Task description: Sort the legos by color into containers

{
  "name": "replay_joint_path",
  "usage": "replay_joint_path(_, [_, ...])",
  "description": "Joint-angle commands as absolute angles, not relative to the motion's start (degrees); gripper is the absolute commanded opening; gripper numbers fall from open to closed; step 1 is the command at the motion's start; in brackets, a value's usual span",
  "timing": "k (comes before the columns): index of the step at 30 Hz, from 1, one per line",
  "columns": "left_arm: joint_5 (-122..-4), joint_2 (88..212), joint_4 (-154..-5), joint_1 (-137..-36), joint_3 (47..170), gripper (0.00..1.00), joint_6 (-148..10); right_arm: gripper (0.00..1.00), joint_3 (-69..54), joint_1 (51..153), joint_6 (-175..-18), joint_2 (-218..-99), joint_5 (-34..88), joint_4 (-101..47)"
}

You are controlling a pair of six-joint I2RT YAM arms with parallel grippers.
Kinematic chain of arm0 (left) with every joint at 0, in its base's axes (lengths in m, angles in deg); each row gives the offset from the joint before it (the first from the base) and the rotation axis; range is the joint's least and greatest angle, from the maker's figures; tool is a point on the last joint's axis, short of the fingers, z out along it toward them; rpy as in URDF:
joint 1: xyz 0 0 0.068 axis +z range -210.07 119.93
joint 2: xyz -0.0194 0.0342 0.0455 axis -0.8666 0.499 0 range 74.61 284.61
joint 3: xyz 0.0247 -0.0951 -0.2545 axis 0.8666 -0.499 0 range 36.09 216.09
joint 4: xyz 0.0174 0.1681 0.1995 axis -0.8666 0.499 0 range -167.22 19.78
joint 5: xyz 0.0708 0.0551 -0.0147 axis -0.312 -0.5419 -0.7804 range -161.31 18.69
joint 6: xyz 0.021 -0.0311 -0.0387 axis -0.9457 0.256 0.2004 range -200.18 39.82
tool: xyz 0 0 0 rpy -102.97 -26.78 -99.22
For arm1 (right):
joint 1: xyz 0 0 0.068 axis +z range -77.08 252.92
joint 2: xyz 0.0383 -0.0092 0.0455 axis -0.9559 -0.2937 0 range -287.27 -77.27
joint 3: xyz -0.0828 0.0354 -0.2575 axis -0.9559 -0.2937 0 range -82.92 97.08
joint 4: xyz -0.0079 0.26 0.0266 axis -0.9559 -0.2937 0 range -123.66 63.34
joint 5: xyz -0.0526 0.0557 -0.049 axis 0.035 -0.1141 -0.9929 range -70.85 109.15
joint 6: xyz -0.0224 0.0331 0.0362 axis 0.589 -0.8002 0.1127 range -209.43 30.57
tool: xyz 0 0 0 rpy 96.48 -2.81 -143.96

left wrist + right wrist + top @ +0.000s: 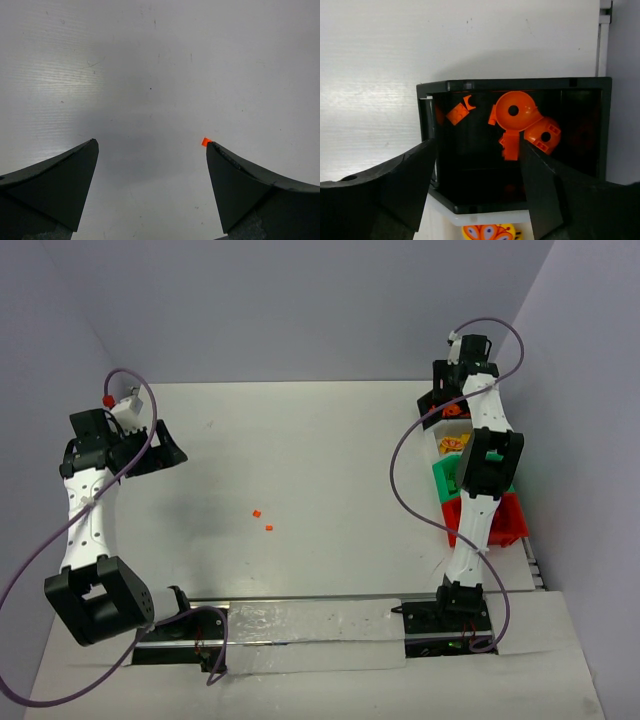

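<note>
1. Step in hand: drop-off at the black bin (510, 84). The right pincer (477, 144) hangs directly over it, jaws well apart, nothing between them. I read this as the release end of a drop.
2. In that bin: orange legos (516, 111), namely a dome with a hole, a rounded piece and several small bits. The colour match looks right.
3. The left pincer (151, 143) is spread as wide as it goes and is empty, well above the bench (330, 440). One small orange lego (205, 142) lies on the bench well beyond the fingers, only lining up with one tip in the view.
4. Left to do: two loose orange bits (257, 512) lie close together mid-bench, well apart from the bins. The one in the left wrist view is probably one of them, but I can't confirm that.
5. Next move, my call: pick one loose bit. It's far smaller than a finger, so centre the gap on it, get the tips down to the bench, then close fully. The bits sit close together, so there's a risk of nudging the other one.
6. View differences:
   - Only the top view shows the bin row, green bin (440, 477) and red bin (512, 525), and the loose bits. The right arm hides much of the row.
   - Only the right wrist view shows the black bin's contents in detail and the jaw gap, plus a strip of the white bin (470, 218) with a yellow-orange piece in it.
   - Only the left wrist view shows how the lego lines up with the tip of one finger.
</note>
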State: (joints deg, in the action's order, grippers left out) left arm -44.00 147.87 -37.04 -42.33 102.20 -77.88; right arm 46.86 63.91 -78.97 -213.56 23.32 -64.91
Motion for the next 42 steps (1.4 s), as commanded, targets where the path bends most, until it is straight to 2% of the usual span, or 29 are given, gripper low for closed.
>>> replay_joint_path(1, [-43.2,148.1,-37.2,-42.1,105.5,0.99,-78.5,0.98,48.7,63.7,-79.8,-213.1,24.2,-63.7])
replay_joint_path(8, [-43.0,148.0,-37.1,-42.1,105.6,0.99,-78.5,1.0,44.7,65.2,-79.3,-205.0,26.6,-65.9])
replay_joint_path(12, [-42.7,147.4,-36.8,-42.1,105.7,0.99,-78.5,1.0,39.4,69.4,-79.5,-197.5,30.1,-67.6])
replay_joint_path(14, [-42.7,146.8,-36.8,-42.0,105.7,0.99,-78.4,1.0,32.3,73.5,-79.9,-192.0,31.9,-67.9])
replay_joint_path(20, [-41.8,144.9,-36.2,-41.9,106.3,0.99,-77.9,1.0,14.8,94.2,-82.9,-184.3,31.3,-63.0])
replay_joint_path(24, [-41.6,144.7,-35.2,-41.7,107.0,0.99,-78.1,0.97,9.7,105.7,-84.4,-186.5,32.2,-60.7])
replay_joint_path(30, [-41.5,145.0,-34.7,-41.3,107.3,0.99,-77.8,0.89,12.5,119.1,-85.1,-193.9,30.4,-60.5])
replay_joint_path(40, [-41.9,145.2,-35.1,-41.3,106.9,0.99,-77.9,0.85,19.1,126.6,-83.7,-202.0,28.5,-61.7])
replay_joint_path(42, [-41.9,145.3,-35.3,-41.3,106.8,0.99,-77.9,0.81,21.0,127.2,-83.2,-204.0,28.5,-62.4])
